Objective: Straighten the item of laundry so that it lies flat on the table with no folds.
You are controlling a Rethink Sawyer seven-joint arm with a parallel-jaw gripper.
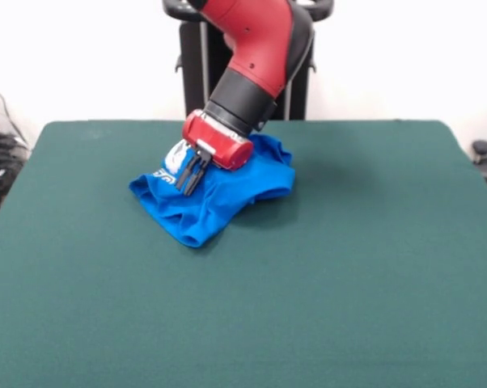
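- T-shirt (219, 194): bright blue cotton, lying crumpled in a bunched heap with many folds and a rounded lobe pointing toward the camera; it is far smaller than the table.
- White lettering shows on the T-shirt's left part, partly hidden behind the gripper, too creased to read.
- Table (349, 283): covered in plain dark green cloth; the T-shirt sits on its far half, a little left of the middle, close to the far edge but well away from the others.
- Gripper (191, 179): a red block with thin black fingers (196, 171), tilted down and to the left, right over the T-shirt's upper left part.
- The fingers stand close together, almost parallel, their tips at the cloth; whether any fabric is pinched between them cannot be told from this view.
- Arm (256, 56): red and black, slanting down toward the T-shirt from above and behind it.
- A black stand (196, 73) rises behind the T-shirt, beyond the table's far edge, against a white wall (405, 56).
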